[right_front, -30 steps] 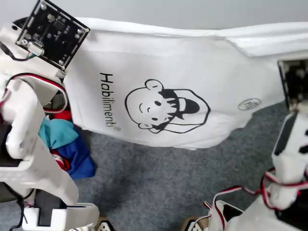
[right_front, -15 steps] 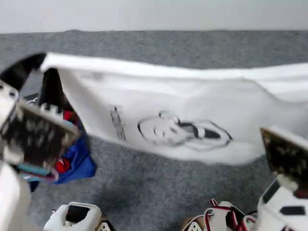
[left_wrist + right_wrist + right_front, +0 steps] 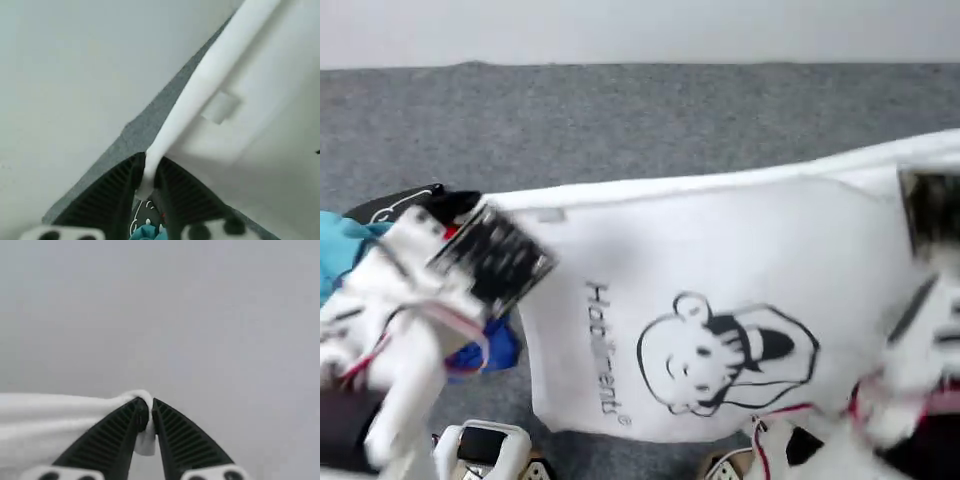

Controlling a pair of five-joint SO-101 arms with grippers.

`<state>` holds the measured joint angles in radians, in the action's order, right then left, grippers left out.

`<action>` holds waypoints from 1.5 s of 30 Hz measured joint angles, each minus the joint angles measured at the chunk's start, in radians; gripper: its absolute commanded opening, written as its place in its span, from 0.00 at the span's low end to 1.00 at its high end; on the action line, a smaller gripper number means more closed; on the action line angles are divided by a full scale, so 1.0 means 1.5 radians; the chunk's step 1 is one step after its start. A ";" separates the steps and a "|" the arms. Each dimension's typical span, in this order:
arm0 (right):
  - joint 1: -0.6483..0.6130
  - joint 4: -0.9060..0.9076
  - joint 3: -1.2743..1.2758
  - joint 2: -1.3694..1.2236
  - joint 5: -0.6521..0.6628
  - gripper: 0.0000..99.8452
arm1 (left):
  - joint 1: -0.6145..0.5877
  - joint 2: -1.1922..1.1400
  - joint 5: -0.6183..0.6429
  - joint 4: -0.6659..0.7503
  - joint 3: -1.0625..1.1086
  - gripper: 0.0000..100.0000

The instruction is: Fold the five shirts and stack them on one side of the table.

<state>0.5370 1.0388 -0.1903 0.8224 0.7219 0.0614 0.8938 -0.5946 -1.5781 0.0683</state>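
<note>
While both arms hold the white shirt [image 3: 720, 260] up by its top edge, you have it stretched wide over the grey desk [image 3: 620, 120], printed front turned to the high camera. Your left gripper [image 3: 146, 176] is closed tight on the folded top edge at one end, the cloth running out from between its black ribbed fingers [image 3: 120, 195]; a small sewn label [image 3: 220, 107] sits on the shirt just beside that grip. Your right gripper [image 3: 145, 422] is likewise pinched on a bunched corner of the same white cloth at the other end. In the high view the top edge runs at a slant between the two arms, and the cartoon print [image 3: 725, 352] with its line of lettering lies on the lower half of the panel. The bottom hem hangs near the arm bases; you cannot tell whether it touches the desk. Beside your left arm other clothes lie heaped on the desk: a teal shirt [image 3: 338, 245], a blue shirt [image 3: 498, 345] and a black garment [image 3: 395, 203], close together and well apart from the right arm
</note>
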 measured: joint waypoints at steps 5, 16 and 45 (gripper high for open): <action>-0.085 -0.021 0.206 -0.053 0.031 0.01 | 0.000 -0.006 0.000 0.170 0.208 0.01; -0.181 -0.351 0.459 -0.141 0.035 0.01 | -0.006 -0.075 -0.001 0.500 0.445 0.01; -0.280 -0.757 0.042 -0.751 0.036 0.01 | -0.034 -0.649 -0.001 0.588 0.007 0.01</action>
<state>0.1166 -0.0967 -0.1274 -0.3038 0.7756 0.0107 -0.0790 -0.5961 -0.6958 0.0790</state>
